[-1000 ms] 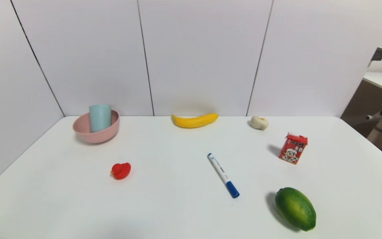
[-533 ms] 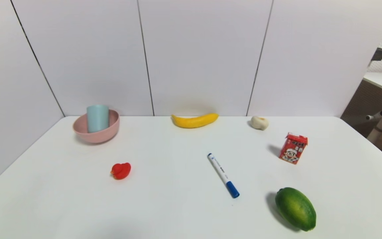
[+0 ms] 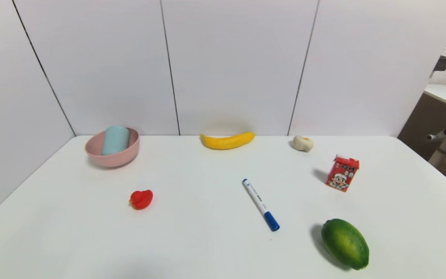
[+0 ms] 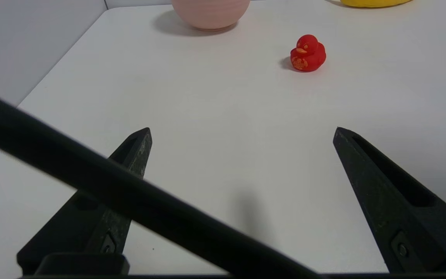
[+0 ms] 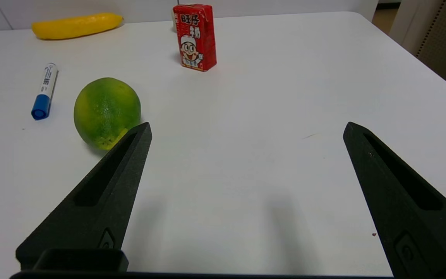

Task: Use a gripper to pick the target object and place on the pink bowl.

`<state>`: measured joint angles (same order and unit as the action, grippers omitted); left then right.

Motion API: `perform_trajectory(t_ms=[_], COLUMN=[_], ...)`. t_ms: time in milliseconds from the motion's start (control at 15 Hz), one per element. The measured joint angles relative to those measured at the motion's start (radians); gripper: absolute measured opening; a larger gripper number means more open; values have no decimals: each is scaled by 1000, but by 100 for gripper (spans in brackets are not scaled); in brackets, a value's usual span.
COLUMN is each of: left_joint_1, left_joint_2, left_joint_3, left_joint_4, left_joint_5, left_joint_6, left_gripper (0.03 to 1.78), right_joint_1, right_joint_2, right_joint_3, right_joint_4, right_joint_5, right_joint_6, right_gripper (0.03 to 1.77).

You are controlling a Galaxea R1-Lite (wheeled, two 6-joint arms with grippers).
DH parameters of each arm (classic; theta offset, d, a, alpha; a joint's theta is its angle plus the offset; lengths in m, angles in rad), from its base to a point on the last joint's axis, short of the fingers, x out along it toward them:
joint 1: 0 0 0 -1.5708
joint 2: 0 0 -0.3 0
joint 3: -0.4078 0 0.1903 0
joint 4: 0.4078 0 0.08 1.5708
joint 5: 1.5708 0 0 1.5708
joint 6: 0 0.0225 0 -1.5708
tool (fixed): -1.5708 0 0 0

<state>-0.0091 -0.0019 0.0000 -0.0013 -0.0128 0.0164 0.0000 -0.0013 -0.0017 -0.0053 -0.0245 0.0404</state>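
The pale blue-grey tumbler (image 3: 114, 140) lies tipped over inside the pink bowl (image 3: 127, 154) at the table's far left corner. In the left wrist view only the bowl's lower wall (image 4: 210, 13) shows, and the tumbler is out of view there. My left gripper (image 4: 242, 131) hangs open over bare table near the front left, far from the bowl. My right gripper (image 5: 247, 128) is open too, low over the front right of the table, nothing between its fingers. Neither gripper shows in the head view.
A red rubber duck (image 3: 141, 199) sits in front of the bowl. A banana (image 3: 227, 140) and a garlic bulb (image 3: 303, 143) lie by the back wall. A blue-capped marker (image 3: 260, 204), a red drink carton (image 3: 342, 178) and a green fruit (image 3: 345, 243) occupy the right half.
The tumbler stood upright in the bowl a second ago; it has tipped over and now lies leaning in the bowl. Nothing else on the table has moved.
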Motion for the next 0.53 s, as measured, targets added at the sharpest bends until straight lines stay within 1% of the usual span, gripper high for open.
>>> perform_trajectory(t_ms=[533], left_joint_1=[0], left_joint_2=[0], left_joint_3=[0], left_joint_4=[0], left_joint_5=[0], left_joint_6=[-1], left_gripper=[169], right_joint_1=[0], right_joint_2=[0], right_joint_3=[0], right_joint_4=[0], right_joint_5=[1], right_joint_6=[0], right_gripper=[171])
